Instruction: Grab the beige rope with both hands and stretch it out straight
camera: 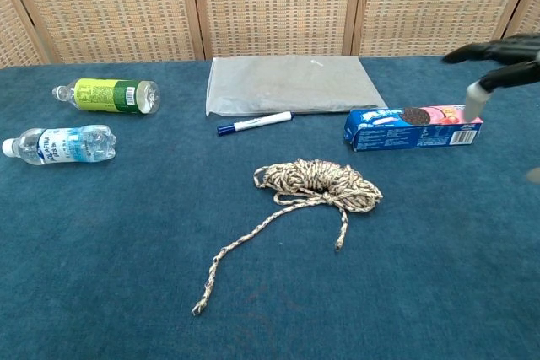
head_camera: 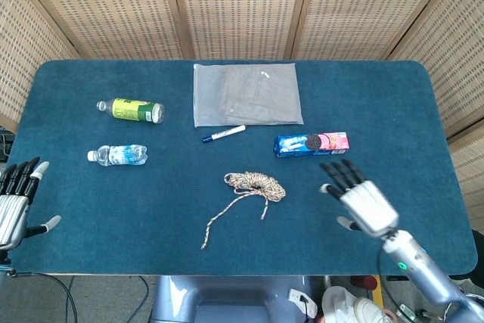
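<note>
The beige rope lies coiled near the middle of the blue table, with a loose tail running toward the front edge; the chest view shows the rope and its tail plainly. My right hand hovers over the table to the right of the coil, fingers spread, holding nothing. Its dark fingertips enter the chest view at the upper right, above the cookie box. My left hand stays over the table's left edge, fingers apart and empty.
A blue cookie box lies just behind the right hand. A blue marker and a grey bag sit behind the rope. Two plastic bottles lie at the left.
</note>
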`<state>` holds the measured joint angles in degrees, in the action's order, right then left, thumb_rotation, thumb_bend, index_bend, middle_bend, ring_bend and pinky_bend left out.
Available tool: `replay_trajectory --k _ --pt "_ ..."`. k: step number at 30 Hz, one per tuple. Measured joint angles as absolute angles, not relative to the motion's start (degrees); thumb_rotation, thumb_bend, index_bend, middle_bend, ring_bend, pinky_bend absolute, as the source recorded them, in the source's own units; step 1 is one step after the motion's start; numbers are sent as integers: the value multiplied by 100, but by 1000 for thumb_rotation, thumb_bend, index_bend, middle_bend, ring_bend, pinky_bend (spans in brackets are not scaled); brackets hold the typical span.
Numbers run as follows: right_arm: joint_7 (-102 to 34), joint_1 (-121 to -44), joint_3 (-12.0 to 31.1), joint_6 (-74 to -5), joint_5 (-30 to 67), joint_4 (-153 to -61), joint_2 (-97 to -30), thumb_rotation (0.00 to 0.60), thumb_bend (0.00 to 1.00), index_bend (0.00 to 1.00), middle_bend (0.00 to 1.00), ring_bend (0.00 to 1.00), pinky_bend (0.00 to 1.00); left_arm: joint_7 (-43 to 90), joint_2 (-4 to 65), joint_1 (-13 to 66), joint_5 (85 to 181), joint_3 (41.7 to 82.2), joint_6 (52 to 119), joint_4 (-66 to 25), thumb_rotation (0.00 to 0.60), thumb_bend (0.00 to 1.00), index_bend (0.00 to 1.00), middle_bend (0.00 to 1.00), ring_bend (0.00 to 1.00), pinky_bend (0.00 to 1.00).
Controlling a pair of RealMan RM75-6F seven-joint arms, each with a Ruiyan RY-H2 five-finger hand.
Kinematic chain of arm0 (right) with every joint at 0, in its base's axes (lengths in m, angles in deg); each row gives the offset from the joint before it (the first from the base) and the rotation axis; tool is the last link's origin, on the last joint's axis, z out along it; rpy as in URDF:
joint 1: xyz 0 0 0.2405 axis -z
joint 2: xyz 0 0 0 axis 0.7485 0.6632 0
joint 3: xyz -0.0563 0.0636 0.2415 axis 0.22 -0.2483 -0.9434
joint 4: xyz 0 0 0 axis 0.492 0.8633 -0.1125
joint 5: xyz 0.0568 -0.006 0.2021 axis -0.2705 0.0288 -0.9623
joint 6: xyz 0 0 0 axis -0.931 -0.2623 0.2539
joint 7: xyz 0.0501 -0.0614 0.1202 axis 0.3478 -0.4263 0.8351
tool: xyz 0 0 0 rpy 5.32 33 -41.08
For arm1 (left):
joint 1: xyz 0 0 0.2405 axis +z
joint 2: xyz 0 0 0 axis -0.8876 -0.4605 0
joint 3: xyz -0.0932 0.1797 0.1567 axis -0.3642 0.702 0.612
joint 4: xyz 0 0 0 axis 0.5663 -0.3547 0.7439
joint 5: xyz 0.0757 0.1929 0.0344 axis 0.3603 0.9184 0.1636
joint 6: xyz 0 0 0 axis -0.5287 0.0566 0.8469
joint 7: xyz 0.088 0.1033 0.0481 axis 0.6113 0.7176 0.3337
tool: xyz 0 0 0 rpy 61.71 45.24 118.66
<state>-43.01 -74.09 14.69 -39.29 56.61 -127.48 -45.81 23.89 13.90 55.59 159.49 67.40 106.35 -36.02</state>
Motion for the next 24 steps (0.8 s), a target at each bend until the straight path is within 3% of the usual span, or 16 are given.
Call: replay_trajectory --k 6,12,24 --pt "-4100 -8649 1368 -2581 5662 -12375 -5375 600 313 421 0 0 0 2518 1443 5575 15899 6732 10644 -3611 600 0 0 0 0 0" --pt "-4061 -9128 1411 -2198 5626 -11651 -6120 600 339 455 0 0 0 2509 1473 5552 15768 6687 10566 -3551 600 0 0 0 0 0" --pt "-4337 -9508 1498 -1797 5195 -10939 -6855 600 340 456 0 0 0 2508 1510 5471 15652 6648 10398 -3492 600 0 0 0 0 0"
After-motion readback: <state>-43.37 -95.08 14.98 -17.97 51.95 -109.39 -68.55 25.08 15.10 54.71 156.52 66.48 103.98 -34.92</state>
